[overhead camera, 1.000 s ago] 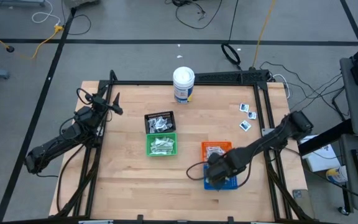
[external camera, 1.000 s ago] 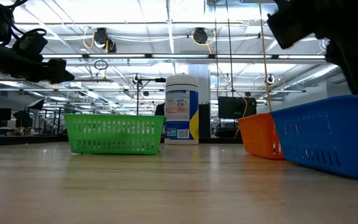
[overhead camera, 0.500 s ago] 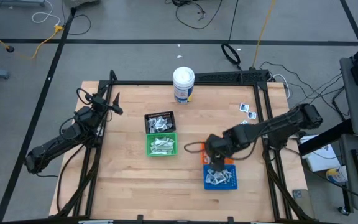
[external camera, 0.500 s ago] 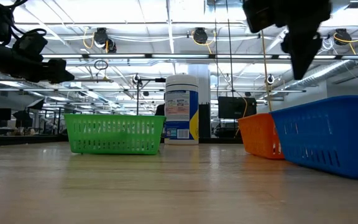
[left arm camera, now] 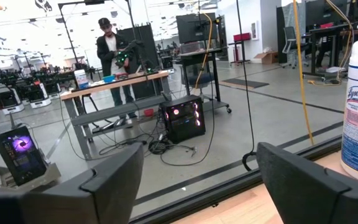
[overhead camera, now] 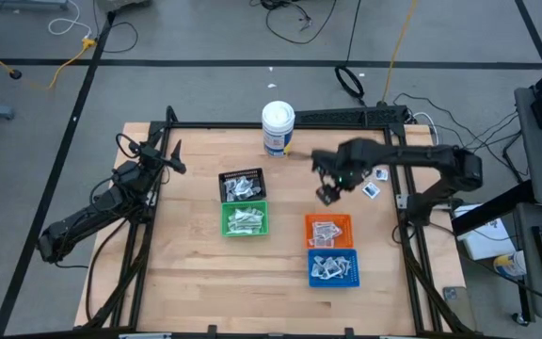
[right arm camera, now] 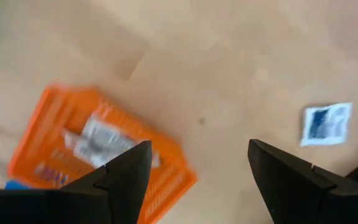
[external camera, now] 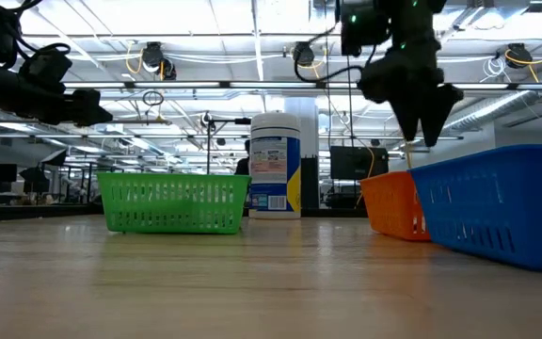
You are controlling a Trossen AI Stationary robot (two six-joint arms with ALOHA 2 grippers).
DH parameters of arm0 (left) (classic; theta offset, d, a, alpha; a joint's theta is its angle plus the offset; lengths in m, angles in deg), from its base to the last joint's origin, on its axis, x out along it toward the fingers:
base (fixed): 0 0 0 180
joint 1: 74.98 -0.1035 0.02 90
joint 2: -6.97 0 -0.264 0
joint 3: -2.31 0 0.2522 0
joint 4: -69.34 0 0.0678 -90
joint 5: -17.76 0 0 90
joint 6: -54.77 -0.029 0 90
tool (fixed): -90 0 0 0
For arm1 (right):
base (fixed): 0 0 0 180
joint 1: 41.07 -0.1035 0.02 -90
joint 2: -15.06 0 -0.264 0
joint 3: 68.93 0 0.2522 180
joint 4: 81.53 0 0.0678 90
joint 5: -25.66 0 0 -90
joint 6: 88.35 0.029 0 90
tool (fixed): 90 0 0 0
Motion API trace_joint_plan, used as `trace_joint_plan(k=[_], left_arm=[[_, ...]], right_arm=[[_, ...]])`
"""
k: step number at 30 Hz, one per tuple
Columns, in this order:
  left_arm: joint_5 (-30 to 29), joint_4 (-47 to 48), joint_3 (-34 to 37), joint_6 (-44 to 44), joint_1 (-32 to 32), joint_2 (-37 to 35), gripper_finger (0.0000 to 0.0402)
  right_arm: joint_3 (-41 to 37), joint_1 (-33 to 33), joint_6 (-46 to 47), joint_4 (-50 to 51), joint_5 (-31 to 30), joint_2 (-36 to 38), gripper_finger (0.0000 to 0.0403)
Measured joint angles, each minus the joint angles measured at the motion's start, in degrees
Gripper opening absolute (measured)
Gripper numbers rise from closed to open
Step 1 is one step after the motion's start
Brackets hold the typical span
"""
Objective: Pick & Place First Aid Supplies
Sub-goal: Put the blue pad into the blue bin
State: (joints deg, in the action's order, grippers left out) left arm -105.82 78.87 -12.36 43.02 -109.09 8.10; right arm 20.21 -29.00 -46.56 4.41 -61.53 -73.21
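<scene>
Bench (overhead camera: pixel 196 273): light wood, framed by dark rails. Four small baskets are seen on it. The black basket (overhead camera: pixel 241 185) and green basket (overhead camera: pixel 245 219) sit together near the middle; the orange basket (overhead camera: pixel 328 231) and blue basket (overhead camera: pixel 333 270) sit together toward the right. All four hold wrapped packets. A white canister (overhead camera: pixel 278 128) stands at the far edge.

Loose packets (overhead camera: pixel 375 175): a few small white squares with blue print are left on the bare wood near the right rail, well apart from the baskets. One of them (right arm camera: pixel 327 122) is picked out in the right wrist view, lying flat; it looks near-square, so no long axis is judged to matter for the grasp.

Right arm: reached across from the right side, wrist bent down, its end effector (overhead camera: pixel 328 193) held above the bench between the canister and the orange basket. Fingers are spread apart and nothing is carried. The loose packets lie outward from it, toward the right rail and slightly farther back. This arm is clearly the nearer one.

Left arm: folded back at the left edge, its end effector (overhead camera: pixel 172 158) released and empty, pointed out over the far rail, far from any packet.
</scene>
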Motion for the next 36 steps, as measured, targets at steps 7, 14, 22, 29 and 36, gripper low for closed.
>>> trace_joint_plan(k=[7, 14, 22, 29, 36], left_arm=[[0.0, 0.0, 0.0, 0.0, 0.0, 0.0, 0.0309], [0.0, 0.0, 0.0, 0.0, 0.0, 0.0, 0.0323], [0.0, 0.0, 0.0, 0.0, 0.0, 0.0, 0.0329], [0.0, 0.0, 0.0, 0.0, 0.0, 0.0, 0.0315], [0.0, 0.0, 0.0, 0.0, 0.0, 0.0, 0.0309]], right_arm=[[0.0, 15.0, -6.8, -0.1, 0.0, 0.0, 0.0259], [0.0, 30.0, -11.5, -0.2, -0.1, 0.0, 0.0256], [0.0, 40.6, -12.5, -0.9, -8.2, 0.0, 0.0255], [-3.1, 43.9, -10.5, -3.8, -8.7, 0.0, 0.0253], [-15.6, 43.8, -6.4, -16.4, -7.0, 0.0, 0.0253]])
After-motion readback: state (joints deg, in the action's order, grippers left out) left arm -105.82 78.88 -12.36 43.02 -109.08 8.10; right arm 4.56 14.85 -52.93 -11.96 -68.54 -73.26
